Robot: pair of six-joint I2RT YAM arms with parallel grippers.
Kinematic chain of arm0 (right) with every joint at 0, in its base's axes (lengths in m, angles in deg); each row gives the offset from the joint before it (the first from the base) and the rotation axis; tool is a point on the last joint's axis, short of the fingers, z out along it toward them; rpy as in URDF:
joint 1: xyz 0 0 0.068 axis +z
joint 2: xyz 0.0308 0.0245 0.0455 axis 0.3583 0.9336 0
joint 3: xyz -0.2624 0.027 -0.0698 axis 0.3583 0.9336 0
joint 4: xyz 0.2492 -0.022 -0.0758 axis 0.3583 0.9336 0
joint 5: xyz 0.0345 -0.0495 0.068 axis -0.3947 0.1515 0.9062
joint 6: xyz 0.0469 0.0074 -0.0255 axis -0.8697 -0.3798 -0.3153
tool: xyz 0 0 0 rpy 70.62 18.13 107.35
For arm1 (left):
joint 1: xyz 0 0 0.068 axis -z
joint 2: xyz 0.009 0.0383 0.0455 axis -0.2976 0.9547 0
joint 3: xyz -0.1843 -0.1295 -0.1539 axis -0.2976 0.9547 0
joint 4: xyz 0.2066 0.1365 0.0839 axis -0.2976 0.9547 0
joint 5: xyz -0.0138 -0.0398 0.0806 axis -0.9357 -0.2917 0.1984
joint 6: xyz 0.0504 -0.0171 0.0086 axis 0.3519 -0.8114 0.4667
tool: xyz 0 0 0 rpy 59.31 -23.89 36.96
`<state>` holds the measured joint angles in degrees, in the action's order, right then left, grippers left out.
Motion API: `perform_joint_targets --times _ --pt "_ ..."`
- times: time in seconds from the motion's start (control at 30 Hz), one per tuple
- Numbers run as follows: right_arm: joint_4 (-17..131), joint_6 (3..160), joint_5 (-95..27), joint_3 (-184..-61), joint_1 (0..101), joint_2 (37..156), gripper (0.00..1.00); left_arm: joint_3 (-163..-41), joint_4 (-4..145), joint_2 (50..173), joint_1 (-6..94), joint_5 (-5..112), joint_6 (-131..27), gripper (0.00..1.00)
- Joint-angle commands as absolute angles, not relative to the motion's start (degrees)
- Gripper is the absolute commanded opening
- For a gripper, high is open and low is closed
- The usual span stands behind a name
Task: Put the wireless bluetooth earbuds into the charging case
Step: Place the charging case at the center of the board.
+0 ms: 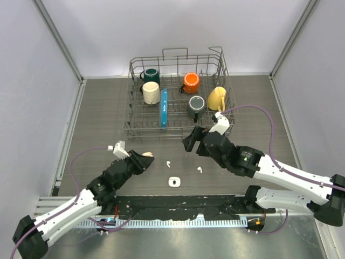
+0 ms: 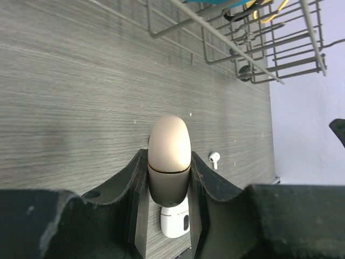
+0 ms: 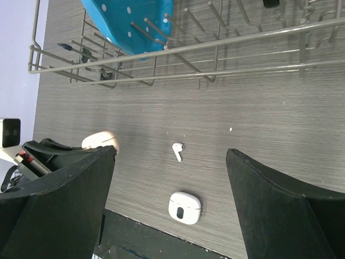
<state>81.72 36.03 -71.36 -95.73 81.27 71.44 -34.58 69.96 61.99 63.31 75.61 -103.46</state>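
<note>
A closed pale pink-beige charging case (image 2: 168, 156) sits between the fingers of my left gripper (image 2: 168, 178), which is shut on it just above the table; the top view shows this case (image 1: 145, 157) left of centre. A white closed case (image 1: 173, 182) lies near the front edge, seen under the held one (image 2: 175, 222). Two white earbuds lie loose on the table, one (image 1: 168, 161) near the left gripper (image 1: 141, 161) and one (image 1: 200, 169) to its right. My right gripper (image 1: 192, 144) hovers open behind and to the right of the first earbud (image 3: 177, 151) and the white case (image 3: 184, 207).
A wire dish rack (image 1: 223, 70) stands at the back with a dark green mug (image 1: 150, 75), a cream mug (image 1: 151, 93), an orange mug (image 1: 191, 82), a yellow mug (image 1: 216, 98), a grey mug (image 1: 196, 104) and a blue plate (image 1: 163, 114). A black strip (image 1: 178, 205) edges the front.
</note>
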Motion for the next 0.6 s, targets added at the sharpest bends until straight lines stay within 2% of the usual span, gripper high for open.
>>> perform_joint_targets --times 0.0,0.13,0.3,0.37,0.57 --pt "81.05 35.4 -71.04 -96.85 81.12 71.75 0.89 -34.22 72.72 62.38 63.02 78.0 -109.11 0.03" --pt "80.53 35.4 -70.78 -96.68 81.12 71.84 0.89 -35.09 73.43 67.55 63.02 77.13 -108.86 0.02" --pt "80.17 35.57 -70.25 -97.03 81.12 72.36 0.89 -33.0 63.87 77.05 62.93 74.32 -107.89 0.03" --pt "80.09 35.57 -70.08 -97.2 81.12 72.45 0.89 -30.71 58.25 78.81 63.02 73.61 -108.33 0.05" --pt "80.09 35.48 -70.08 -96.77 81.12 72.54 0.89 -31.14 58.14 82.59 63.02 72.12 -105.87 0.11"
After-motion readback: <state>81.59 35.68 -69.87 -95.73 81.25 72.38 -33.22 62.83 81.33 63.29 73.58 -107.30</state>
